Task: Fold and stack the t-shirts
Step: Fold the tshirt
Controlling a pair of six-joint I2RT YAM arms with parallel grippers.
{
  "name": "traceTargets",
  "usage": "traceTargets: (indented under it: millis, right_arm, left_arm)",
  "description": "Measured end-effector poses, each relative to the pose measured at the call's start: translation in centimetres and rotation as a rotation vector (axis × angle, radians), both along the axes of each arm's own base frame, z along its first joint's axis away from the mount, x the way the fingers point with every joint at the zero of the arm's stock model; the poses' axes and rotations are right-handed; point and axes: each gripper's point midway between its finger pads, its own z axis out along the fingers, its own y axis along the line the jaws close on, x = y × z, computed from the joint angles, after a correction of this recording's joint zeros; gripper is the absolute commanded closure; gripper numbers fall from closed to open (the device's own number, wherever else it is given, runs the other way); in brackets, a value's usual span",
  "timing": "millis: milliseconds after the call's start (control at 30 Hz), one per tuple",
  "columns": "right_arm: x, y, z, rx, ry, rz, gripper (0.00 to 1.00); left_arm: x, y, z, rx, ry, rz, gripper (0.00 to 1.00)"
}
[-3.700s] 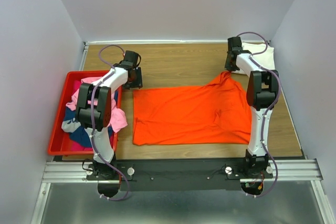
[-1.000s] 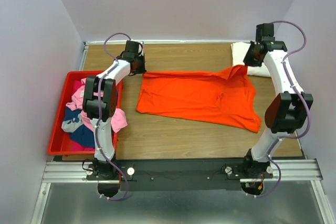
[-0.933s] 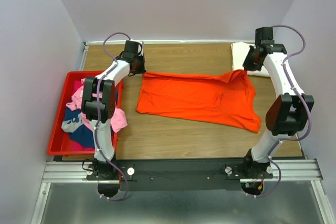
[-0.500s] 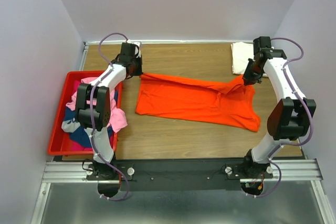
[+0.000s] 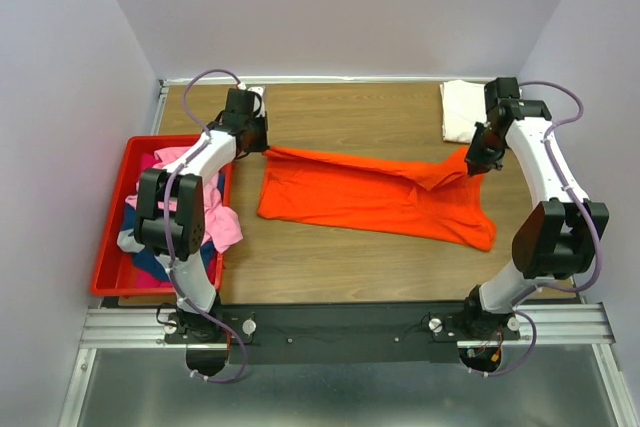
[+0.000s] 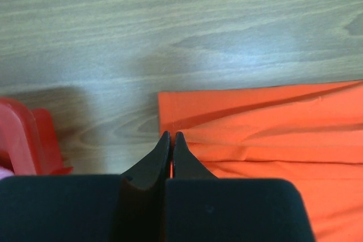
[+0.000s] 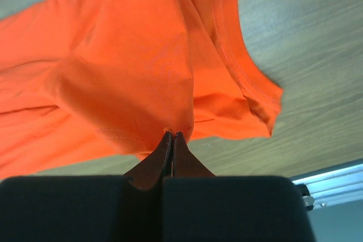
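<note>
1. Only the top view shows the full layout. The orange t-shirt (image 5: 375, 192) lies across the worktop's middle. A folded cream-white t-shirt (image 5: 460, 112) sits in the far right corner. A pink t-shirt (image 5: 222, 222) is heaped in the red bin (image 5: 108, 262) at the left edge.
2. The left wrist view shows the left gripper (image 6: 171, 139) with its jaws pressed together on the orange shirt's hem corner.
3. The right wrist view shows the right gripper (image 7: 172, 138) pinched tight on a raised bunch of orange cloth.

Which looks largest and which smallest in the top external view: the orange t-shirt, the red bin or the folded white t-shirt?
Tied first: the orange t-shirt and the red bin, about equal in area; I would not rank them.
Last: the folded white t-shirt, clearly smallest.
</note>
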Motion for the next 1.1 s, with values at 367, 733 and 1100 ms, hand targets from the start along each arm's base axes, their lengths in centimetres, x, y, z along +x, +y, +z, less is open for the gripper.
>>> traceTargets:
  millis: [367,733,1100]
  right_arm:
    - [-5.0,0.2,-2.6,-0.018,0.142,-0.022,0.36]
    - [-1.6,10.4,-1.3,-0.001,-0.035,0.324,0.47]
    - [-2.2,14.5,-8.6,0.113,0.092,0.489,0.54]
  left_arm:
    - [-4.9,0.6,-3.0,-0.006,0.129,0.047,0.39]
    - [-2.2,-5.0,2.1,-0.079,0.003,-0.039,0.39]
    - [-1.4,-8.0,1.5,-0.153,0.014,-0.083,0.39]
